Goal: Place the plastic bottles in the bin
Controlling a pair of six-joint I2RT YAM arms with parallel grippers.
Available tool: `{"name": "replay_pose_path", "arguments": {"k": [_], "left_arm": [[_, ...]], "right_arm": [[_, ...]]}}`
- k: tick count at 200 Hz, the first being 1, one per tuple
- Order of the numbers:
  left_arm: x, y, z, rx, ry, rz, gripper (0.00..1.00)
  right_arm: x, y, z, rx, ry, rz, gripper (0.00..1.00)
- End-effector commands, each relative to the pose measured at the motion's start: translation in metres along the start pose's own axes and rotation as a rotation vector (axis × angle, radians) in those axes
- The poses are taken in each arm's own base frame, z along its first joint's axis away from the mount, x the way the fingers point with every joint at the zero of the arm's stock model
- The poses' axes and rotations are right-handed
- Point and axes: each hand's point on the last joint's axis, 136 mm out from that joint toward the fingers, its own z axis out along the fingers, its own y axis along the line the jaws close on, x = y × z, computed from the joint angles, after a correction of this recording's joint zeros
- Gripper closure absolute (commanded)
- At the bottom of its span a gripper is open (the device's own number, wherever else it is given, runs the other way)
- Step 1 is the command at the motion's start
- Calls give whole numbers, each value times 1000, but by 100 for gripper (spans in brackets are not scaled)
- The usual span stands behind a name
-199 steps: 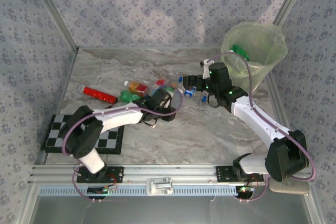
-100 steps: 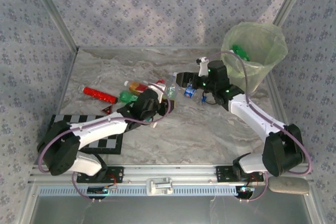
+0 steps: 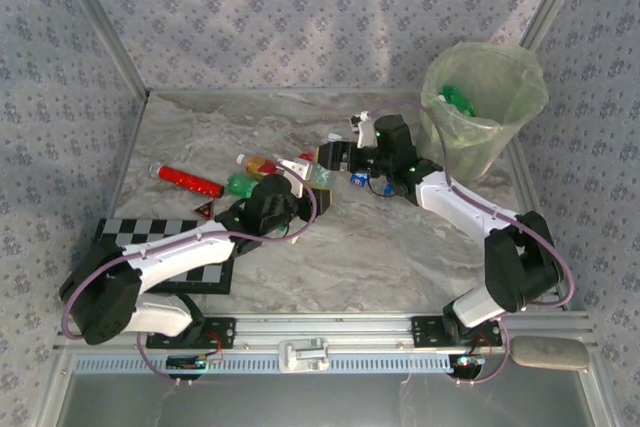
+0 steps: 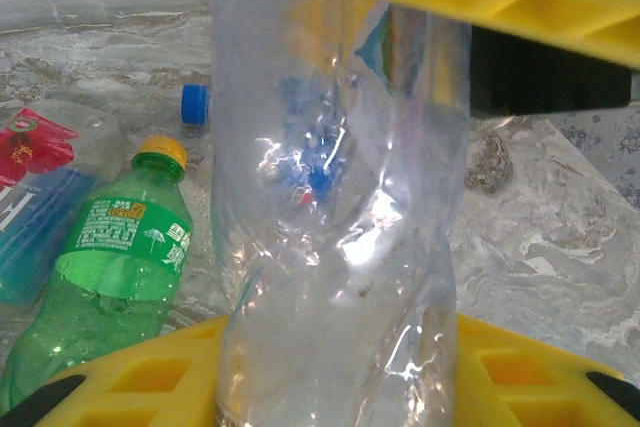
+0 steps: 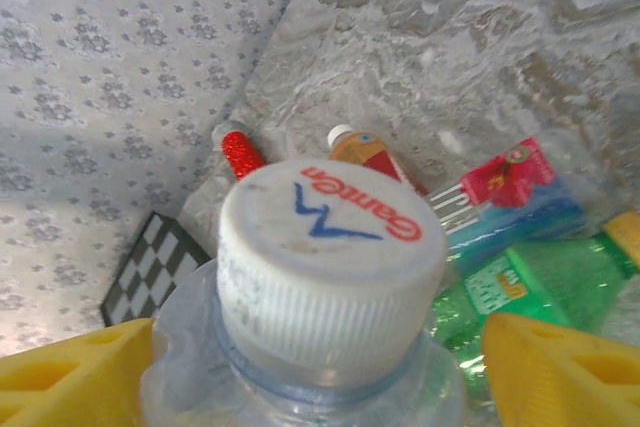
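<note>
Left jaws squeeze the clear bottle (image 4: 330, 197) mid-body, so its white cap (image 5: 330, 247) pokes free between the right jaws, spread either side. Handoff I'd guess, since the bin (image 3: 520, 112) sits behind the right jaws.

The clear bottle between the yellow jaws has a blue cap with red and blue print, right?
Not quite: the cap is white, not blue, as the right wrist view shows. It tops the clear bottle between the yellow jaws, and its print is red and blue.
</note>
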Motion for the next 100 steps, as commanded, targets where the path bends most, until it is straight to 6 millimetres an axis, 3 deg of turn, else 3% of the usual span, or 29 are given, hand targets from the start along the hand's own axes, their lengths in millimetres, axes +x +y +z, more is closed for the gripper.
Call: {"name": "replay_pose_path", "arguments": {"k": [1,57,100], "left_arm": [[-17,-9,-5,41,-53,-8,55],[-15,-7,-6,34,-52,-11,52],[-19,3,-13,-18,-84,-24,29]], "right_arm": [[-8,18,6,-85,-1,17,22],[-9,22,9,-109,6,36,40],[-14,17,3,-72,-3,18,45]]}}
